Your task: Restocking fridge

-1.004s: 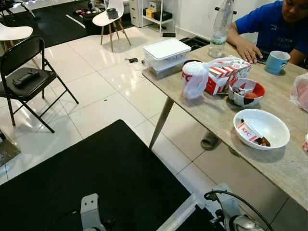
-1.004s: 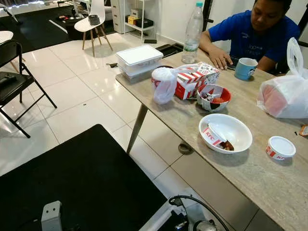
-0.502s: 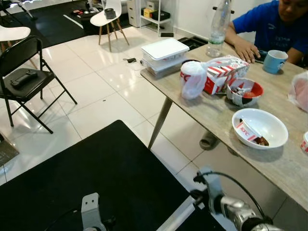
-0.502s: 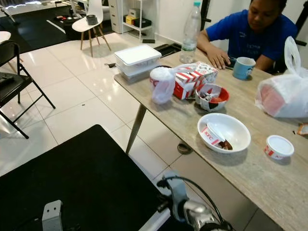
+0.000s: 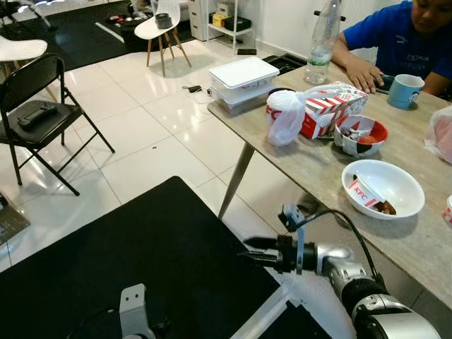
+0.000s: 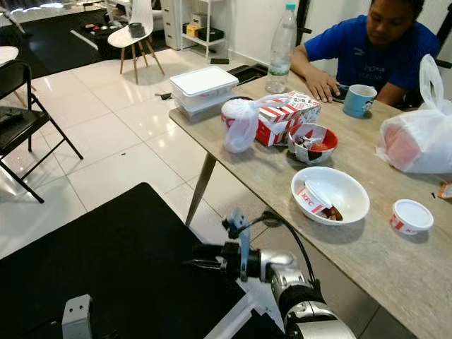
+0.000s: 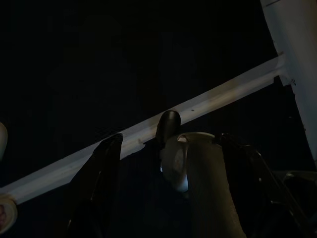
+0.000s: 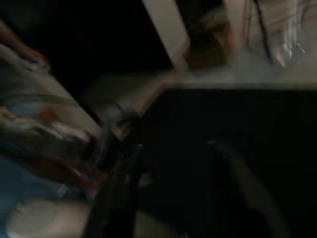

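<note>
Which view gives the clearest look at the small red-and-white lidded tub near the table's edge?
The right eye view: the small red-and-white lidded tub sits whole on the grey stone-look table, beside the white bowl. The left eye view catches just a sliver at its border. Both wrist views are too dark or blurred.

Head views are bright and sharp, glare on the floor tiles (image 5: 141, 106) (wrist views dark, the right one motion-blurred).

1. A grey stone-look table (image 6: 367, 261) stands on white tiles.
2. On it: stacked white lidded containers (image 6: 205, 86), a knotted white bag (image 6: 240, 125), a red-striped box (image 6: 286, 116), a water bottle (image 6: 282, 42).
3. Further along: a red bowl (image 6: 314, 143), a white bowl (image 6: 330, 195), a blue mug (image 6: 358, 99), a small tub (image 6: 411, 215), a large plastic bag (image 6: 418, 138).
</note>
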Tool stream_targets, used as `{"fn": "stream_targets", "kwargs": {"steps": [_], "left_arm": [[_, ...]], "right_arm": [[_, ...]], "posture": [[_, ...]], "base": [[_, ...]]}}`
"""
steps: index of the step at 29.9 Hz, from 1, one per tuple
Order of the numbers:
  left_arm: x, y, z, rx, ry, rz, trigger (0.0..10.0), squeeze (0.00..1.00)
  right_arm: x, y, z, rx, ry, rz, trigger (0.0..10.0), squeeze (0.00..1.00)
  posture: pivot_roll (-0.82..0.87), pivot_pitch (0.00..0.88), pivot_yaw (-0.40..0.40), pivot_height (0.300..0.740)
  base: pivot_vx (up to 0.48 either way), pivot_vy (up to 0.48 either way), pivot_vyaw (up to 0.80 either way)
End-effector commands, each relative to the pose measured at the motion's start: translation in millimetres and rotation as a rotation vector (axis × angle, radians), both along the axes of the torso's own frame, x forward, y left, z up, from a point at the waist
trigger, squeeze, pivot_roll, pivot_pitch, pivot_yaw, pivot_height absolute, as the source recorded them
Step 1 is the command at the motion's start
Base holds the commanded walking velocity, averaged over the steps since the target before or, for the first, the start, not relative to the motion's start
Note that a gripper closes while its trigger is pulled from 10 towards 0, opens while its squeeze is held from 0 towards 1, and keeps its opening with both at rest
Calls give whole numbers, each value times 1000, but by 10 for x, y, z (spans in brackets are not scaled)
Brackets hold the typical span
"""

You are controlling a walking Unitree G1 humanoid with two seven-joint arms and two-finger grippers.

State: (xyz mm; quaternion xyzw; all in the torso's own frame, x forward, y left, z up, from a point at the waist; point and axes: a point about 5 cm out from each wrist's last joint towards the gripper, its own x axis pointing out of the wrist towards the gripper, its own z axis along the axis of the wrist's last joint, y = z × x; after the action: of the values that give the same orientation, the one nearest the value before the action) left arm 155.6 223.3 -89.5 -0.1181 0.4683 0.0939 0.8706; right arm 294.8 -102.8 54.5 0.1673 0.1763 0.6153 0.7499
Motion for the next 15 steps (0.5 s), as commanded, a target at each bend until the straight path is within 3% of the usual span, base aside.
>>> {"fn": "stream_targets", "kwargs": {"steps": [1,6,13,14,15], "left_arm": [[-30,-15,-16,-5,13,-10,10000,0],[-27,-13,-14,-1,14,-20,10000,0],[-25,-2,-11,5,15,-32,10000,0],[-25,1,-10,6,15,-34,10000,0],[-25,1,-10,6,15,-34,10000,0]], "right_arm": [[60,7,152,81,-40,14,10000,1000],[157,-63,451,182,-152,24,10000,1000],[299,-235,748,78,-346,-67,10000,1000],[340,-304,859,31,-406,-90,10000,471],[340,-304,859,31,-406,-90,10000,471]], "posture": [[9,0,26,740],[7,0,24,740],[3,0,19,740],[3,0,19,740],[3,0,19,740]], "base": [[0,0,0],[0,0,0],[0,0,0],[0,0,0],[0,0,0]]}}
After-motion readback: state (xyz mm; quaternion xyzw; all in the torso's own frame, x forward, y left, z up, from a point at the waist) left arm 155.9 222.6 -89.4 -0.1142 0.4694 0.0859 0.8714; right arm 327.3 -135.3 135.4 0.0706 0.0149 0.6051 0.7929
